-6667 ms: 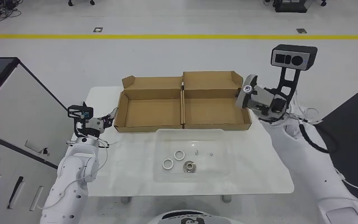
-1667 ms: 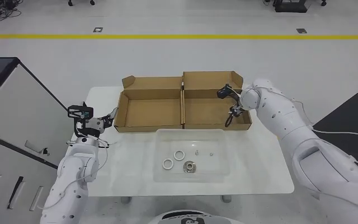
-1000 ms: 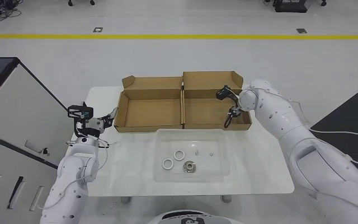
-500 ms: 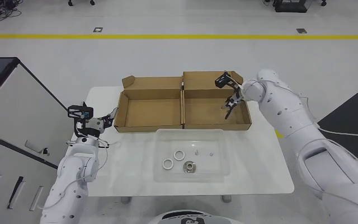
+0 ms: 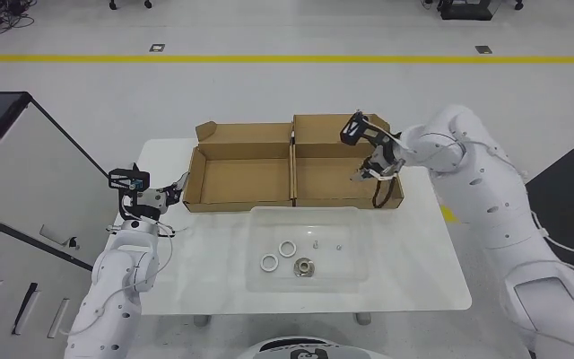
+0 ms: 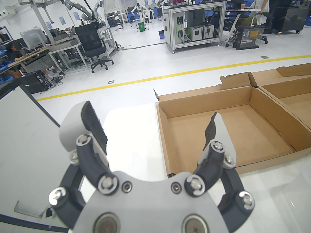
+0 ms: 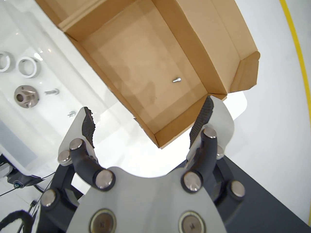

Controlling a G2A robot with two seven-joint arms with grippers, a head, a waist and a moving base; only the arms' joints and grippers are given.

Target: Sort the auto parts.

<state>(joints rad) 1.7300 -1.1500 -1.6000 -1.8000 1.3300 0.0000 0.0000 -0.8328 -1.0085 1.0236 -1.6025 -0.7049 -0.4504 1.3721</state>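
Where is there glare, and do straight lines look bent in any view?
Right wrist view: small bright spots of glare sit on the clear tray, near the white rings; the yellow floor line bends in a curve. Top view: the same line runs straight across the floor.

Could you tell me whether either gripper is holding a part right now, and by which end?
Nothing is held; the left gripper and right gripper are both open and empty.
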